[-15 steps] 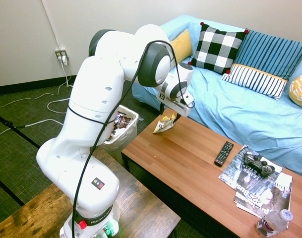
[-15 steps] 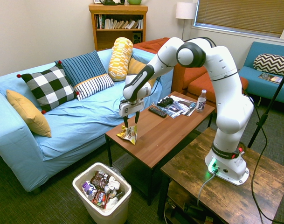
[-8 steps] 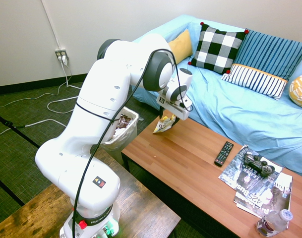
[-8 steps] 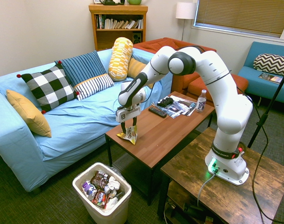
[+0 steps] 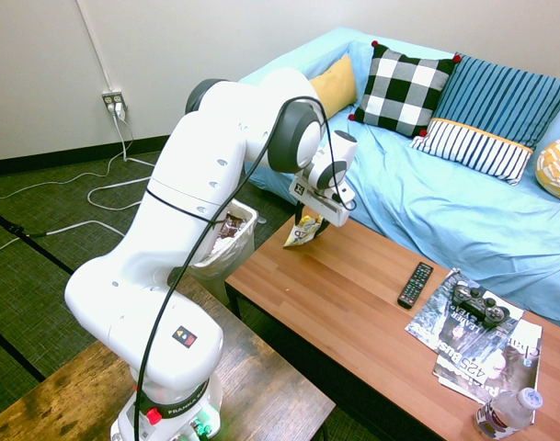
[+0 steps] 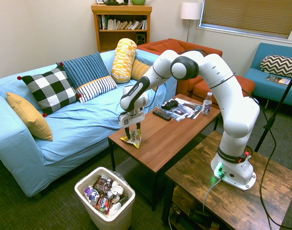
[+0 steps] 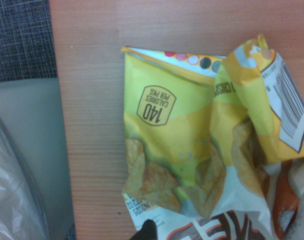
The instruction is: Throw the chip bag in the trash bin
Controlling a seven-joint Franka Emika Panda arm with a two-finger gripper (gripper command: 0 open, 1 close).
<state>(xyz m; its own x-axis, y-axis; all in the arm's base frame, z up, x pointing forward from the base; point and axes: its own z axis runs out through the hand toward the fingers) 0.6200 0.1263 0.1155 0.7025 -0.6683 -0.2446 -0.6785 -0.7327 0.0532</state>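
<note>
Evidently, the chip bag (image 6: 132,139) sits between the parted jaws (image 6: 133,132), its grip unclear.

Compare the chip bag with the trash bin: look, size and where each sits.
The chip bag is yellow and white with printing, while the trash bin is plain off-white outside. The chip bag is small; the trash bin is far larger. The chip bag lies on the wooden coffee table, whereas the trash bin stands on the floor beside it. Both show some white.
</note>
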